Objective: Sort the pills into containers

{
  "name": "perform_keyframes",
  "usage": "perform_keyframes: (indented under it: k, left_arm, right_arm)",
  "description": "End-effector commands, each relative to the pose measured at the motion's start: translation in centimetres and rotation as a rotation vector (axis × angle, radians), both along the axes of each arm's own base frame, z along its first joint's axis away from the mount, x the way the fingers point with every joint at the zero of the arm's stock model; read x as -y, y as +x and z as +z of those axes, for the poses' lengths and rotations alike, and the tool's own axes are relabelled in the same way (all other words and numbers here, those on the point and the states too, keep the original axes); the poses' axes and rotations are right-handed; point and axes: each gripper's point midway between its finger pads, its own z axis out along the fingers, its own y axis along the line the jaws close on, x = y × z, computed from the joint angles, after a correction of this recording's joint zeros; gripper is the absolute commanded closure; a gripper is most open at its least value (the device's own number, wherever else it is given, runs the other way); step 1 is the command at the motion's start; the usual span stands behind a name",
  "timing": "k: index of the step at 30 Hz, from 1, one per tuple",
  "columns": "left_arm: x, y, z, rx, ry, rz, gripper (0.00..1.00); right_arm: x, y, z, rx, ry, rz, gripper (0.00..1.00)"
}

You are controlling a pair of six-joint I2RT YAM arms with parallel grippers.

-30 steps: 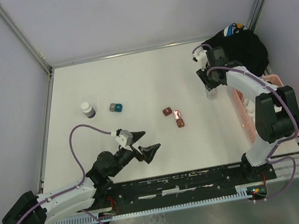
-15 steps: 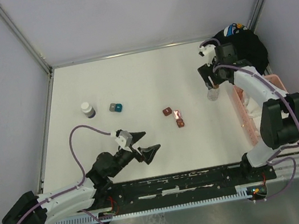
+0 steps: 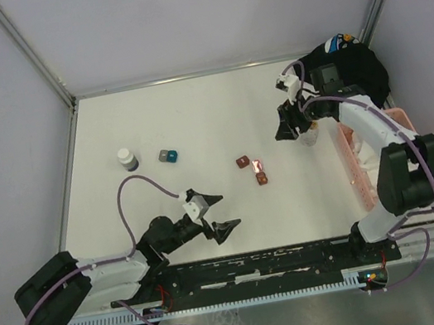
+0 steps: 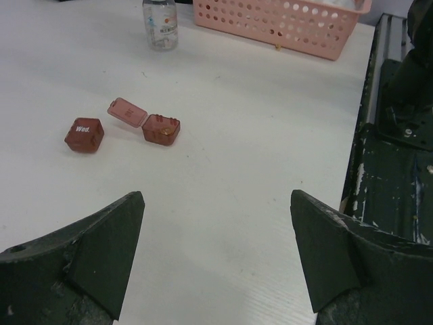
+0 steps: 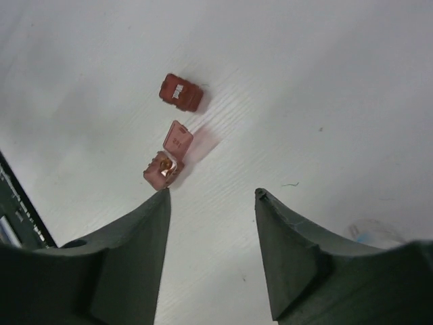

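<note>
Two dark-red containers lie mid-table: a shut box [image 3: 242, 161] marked "Wed." [image 4: 84, 135] and an open box [image 3: 262, 177] [image 4: 161, 130] with its lid [image 4: 127, 112] flipped back and an amber pill inside. A clear vial [image 3: 308, 137] [image 4: 160, 24] stands by the pink basket. My left gripper [image 3: 218, 213] [image 4: 216, 196] is open and empty, low over the table in front of the boxes. My right gripper [image 3: 284, 125] [image 5: 212, 194] is open and empty, just left of the vial. In its wrist view the open box [image 5: 164, 169] and the shut box [image 5: 180, 92] both lie beyond its left fingertip.
A pink slatted basket [image 3: 357, 165] [image 4: 277, 20] runs along the right edge, with a black bag [image 3: 352, 67] behind it. A white-capped bottle [image 3: 126, 159] and a grey and teal pair of boxes [image 3: 168, 155] sit at the left. A small amber speck [image 4: 277, 47] lies by the basket.
My right gripper has come off the vial, risen, then swung left of it; the vial stands alone. The left arm has pushed its open gripper a little lower and to the right.
</note>
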Motion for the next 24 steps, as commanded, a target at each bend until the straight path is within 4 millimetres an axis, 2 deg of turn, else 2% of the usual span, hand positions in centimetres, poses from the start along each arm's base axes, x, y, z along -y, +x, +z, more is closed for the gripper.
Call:
perform_keyframes:
  k: [1, 4, 7, 10, 18, 21, 24]
  left_arm:
    - [2.3, 1.2, 3.5, 0.252, 0.011, -0.056, 0.06]
    - [3.2, 1.8, 2.6, 0.256, 0.033, -0.056, 0.06]
    - [4.0, 2.2, 1.8, 0.271, 0.039, -0.064, 0.06]
    - [5.0, 3.0, 0.9, 0.286, 0.072, -0.063, 0.07]
    - [7.3, 5.0, -1.1, 0.289, 0.105, -0.060, 0.09]
    - [7.5, 5.8, -2.4, 0.277, 0.112, -0.046, 0.11]
    - [7.4, 6.2, -2.6, 0.263, 0.077, -0.033, 0.12]
  right_arm:
    - [-2.4, -0.7, -1.4, -0.179, 0.063, 0.065, 0.49]
    - [-1.9, -0.2, -3.3, -0.254, 0.007, 0.008, 0.63]
    - [-1.6, 0.4, -4.8, -0.289, -0.020, -0.033, 0.68]
    - [-2.3, 0.3, -5.9, -0.336, -0.019, -0.028, 0.72]
    - [-3.5, -0.1, -8.4, -0.426, -0.012, -0.017, 0.75]
    - [-3.6, -0.2, -8.7, -0.441, -0.006, -0.022, 0.75]
    - [-3.6, -0.2, -9.2, -0.456, -0.005, -0.025, 0.75]
